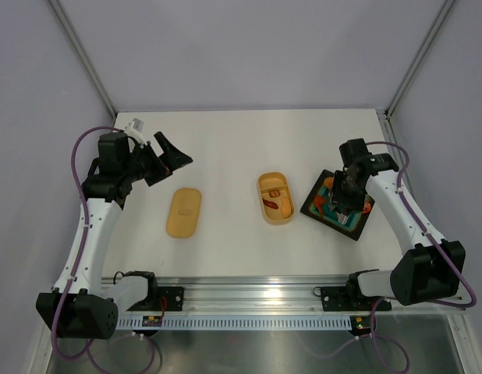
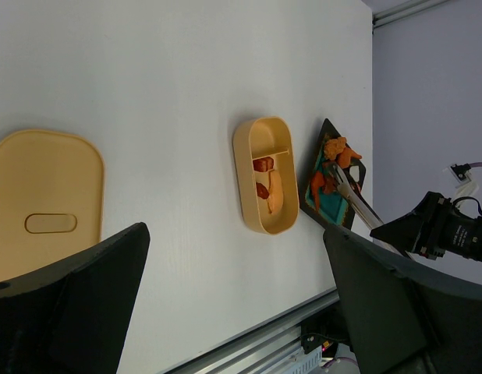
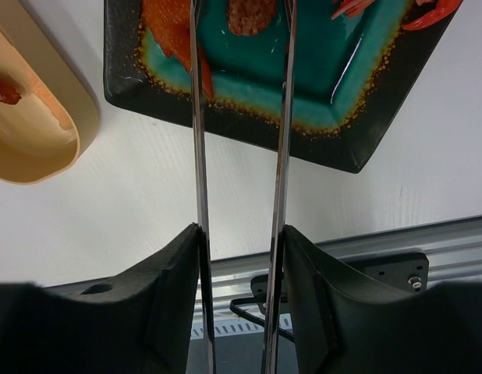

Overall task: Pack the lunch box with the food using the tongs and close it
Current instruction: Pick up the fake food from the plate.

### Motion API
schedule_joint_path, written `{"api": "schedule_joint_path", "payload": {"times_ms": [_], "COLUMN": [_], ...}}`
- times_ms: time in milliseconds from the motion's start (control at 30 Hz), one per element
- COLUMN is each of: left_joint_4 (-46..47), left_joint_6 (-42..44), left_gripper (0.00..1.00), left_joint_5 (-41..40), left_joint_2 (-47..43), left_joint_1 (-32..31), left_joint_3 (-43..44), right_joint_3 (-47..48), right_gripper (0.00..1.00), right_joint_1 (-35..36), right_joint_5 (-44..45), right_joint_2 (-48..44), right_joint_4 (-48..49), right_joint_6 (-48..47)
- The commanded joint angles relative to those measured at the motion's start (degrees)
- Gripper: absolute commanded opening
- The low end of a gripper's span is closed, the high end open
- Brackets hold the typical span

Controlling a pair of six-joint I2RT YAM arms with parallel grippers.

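Right gripper (image 3: 241, 238) pinches the tongs (image 3: 197, 140) above food (image 3: 253, 14) on the tray (image 3: 241, 128); left gripper (image 2: 235, 234) is spread. Next, squeeze one piece.

The white table (image 1: 241, 140) bears a lid (image 1: 184, 212), the lunch box (image 1: 261, 195) and a tray (image 1: 328, 223) (black-rimmed).

Looks like a robotics lab cell. My left arm (image 1: 91, 227) and right arm (image 1: 405, 214) are bolted to a slotted aluminium rail (image 1: 249, 294) at the near edge of a plain white worktop (image 1: 241, 140). Flat lilac-grey panels (image 1: 249, 47) wall it in, with metal frame posts (image 1: 83, 58) at the back corners. Purple cables (image 1: 79, 152) loop along both arms.
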Motion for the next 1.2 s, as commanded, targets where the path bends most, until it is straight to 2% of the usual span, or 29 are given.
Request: {"api": "schedule_joint_path", "payload": {"times_ms": [0, 500, 633, 1167], "left_joint_4": [2.4, 2.4, 2.4, 2.7], "left_joint_6": [0.7, 0.7, 0.7, 0.6], "left_gripper": [0.99, 0.99, 0.99, 0.99], "left_joint_5": [1.5, 1.5, 1.5, 1.5], "left_joint_2": [0.3, 0.2, 0.3, 0.1], "left_joint_1": [0.3, 0.2, 0.2, 0.2], "left_joint_3": [0.2, 0.0, -0.1, -0.5], "right_joint_3": [0.3, 0.9, 1.0, 4.4], "right_gripper": [0.51, 0.52, 0.44, 0.39], "right_joint_1": [-0.5, -0.5, -0.5, -0.5], "right_joint_5": [1.1, 0.7, 1.5, 3.6], "right_joint_2": [-0.3, 2.9, 1.9, -4.1], "right_joint_4": [1.5, 3.0, 2.4, -3.2], "right_joint_6": [-0.8, -1.6, -1.3, 0.4]}}
